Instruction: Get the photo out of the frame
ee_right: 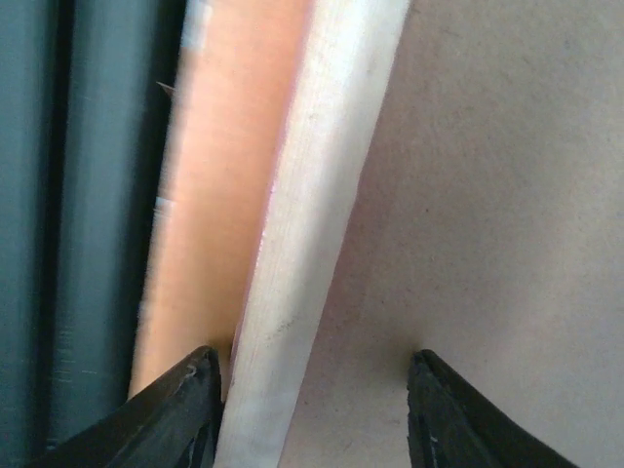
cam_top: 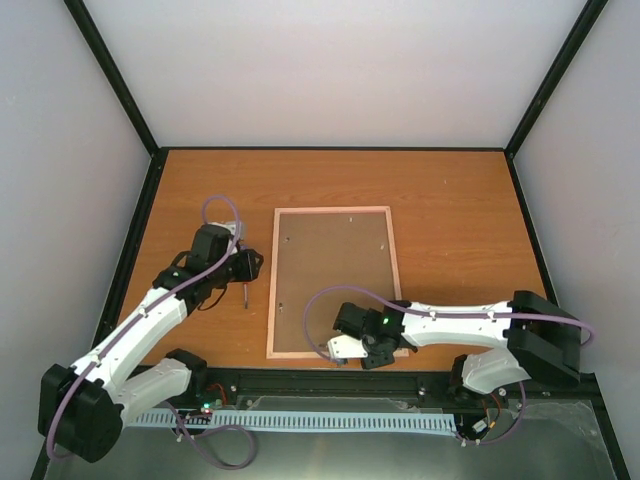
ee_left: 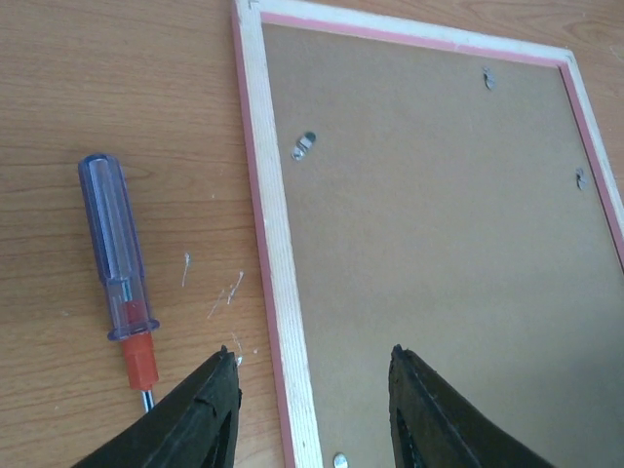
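Observation:
The frame (cam_top: 272,290) lies face down in the middle of the table, its brown hardboard back (cam_top: 335,280) up inside pale wood edging with a pink outer rim. The photo is hidden beneath that back. My left gripper (cam_top: 250,265) stands open at the frame's left side; in the left wrist view its jaws (ee_left: 314,353) straddle the left rail (ee_left: 268,195) from above. My right gripper (cam_top: 352,350) is at the frame's near edge, open (ee_right: 312,356), with one finger outside the near rail (ee_right: 322,175) and the other over the back panel (ee_right: 487,195).
A purple-handled screwdriver (ee_left: 115,253) lies on the table just left of the frame, beside my left gripper (cam_top: 245,293). Small metal tabs (ee_left: 304,144) sit on the back panel. The dark table-edge strip (ee_right: 58,244) runs close to my right gripper.

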Controlling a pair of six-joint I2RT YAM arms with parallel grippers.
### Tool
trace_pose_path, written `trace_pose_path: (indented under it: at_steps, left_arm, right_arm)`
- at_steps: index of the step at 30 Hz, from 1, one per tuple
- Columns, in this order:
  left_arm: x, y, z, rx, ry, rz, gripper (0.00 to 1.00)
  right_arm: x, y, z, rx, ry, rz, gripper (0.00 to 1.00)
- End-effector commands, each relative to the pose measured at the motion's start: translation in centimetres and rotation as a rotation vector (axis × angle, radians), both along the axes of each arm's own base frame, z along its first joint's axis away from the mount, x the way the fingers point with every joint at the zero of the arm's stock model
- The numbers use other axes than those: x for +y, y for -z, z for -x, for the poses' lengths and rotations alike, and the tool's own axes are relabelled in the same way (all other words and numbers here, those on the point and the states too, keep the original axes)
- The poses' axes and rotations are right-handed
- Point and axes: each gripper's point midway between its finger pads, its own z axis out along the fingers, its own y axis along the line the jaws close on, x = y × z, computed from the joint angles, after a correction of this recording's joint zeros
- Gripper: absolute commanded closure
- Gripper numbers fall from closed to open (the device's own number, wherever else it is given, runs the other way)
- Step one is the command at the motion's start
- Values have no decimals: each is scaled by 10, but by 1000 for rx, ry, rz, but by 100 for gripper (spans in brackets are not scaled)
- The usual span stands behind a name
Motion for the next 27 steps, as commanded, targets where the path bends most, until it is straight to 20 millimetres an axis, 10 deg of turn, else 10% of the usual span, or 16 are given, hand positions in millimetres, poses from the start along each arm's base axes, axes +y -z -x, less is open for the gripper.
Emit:
trace_pose_path:
  at_steps: [1,13,27]
  left_arm:
    - [-6,-18,-4,-61,13,36,57]
    - [-23,-22,-6,-90,115,61,57]
    - [-44,-55,11,-205,306,99,55]
  right_arm:
    - [-11,-2,-48,-164,118,8,50]
    - [-9,-38,-51,-1,134,-221,46]
    - [-11,-8,-66,35,224,-192,54]
